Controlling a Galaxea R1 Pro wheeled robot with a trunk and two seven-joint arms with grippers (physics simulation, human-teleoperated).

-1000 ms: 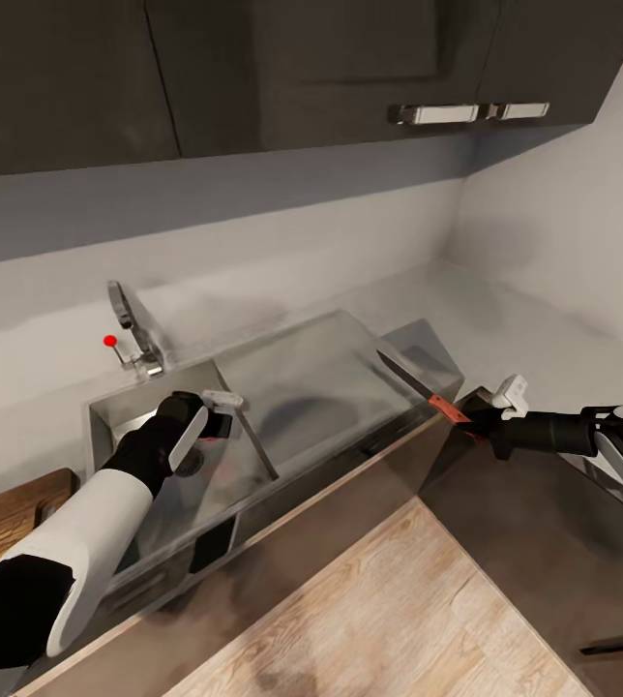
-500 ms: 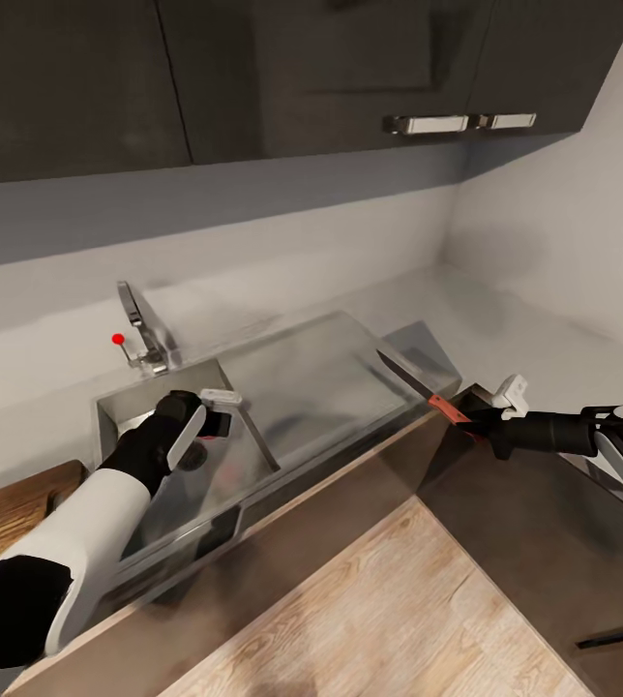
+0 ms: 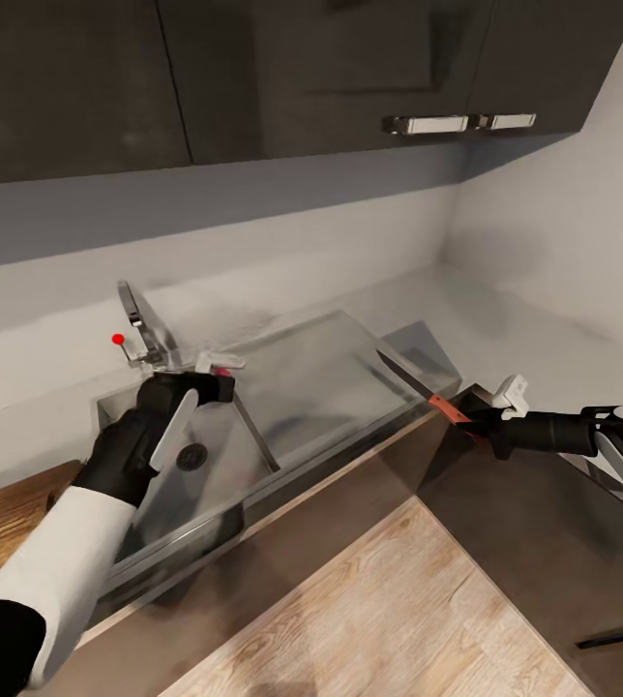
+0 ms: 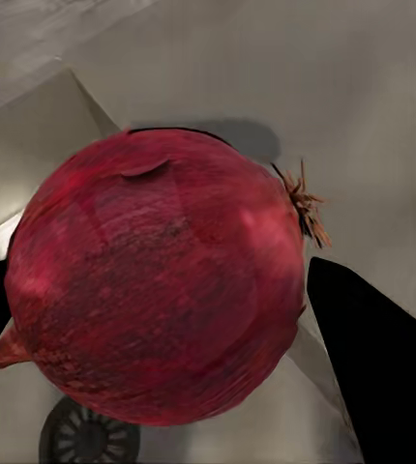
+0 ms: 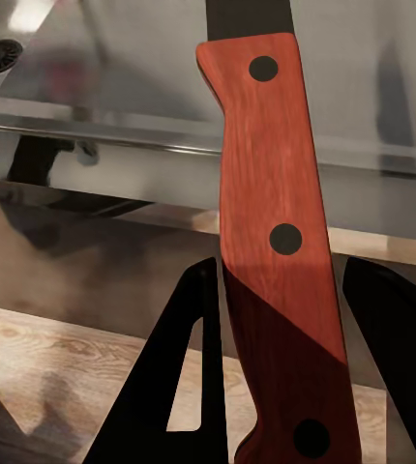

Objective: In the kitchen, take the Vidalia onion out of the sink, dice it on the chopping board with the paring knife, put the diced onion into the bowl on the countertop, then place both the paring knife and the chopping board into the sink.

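The left jaws (image 3: 217,366) grip the red Vidalia onion (image 4: 160,290) above the steel sink (image 3: 253,455), near the faucet (image 3: 142,329) at ten o'clock, while the right jaws (image 3: 466,418) clamp the paring knife (image 3: 423,387) by its reddish handle over the drainboard edge at three o'clock.

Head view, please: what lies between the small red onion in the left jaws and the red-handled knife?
Bare grey steel drainboard separates the onion from the knife in the head view.
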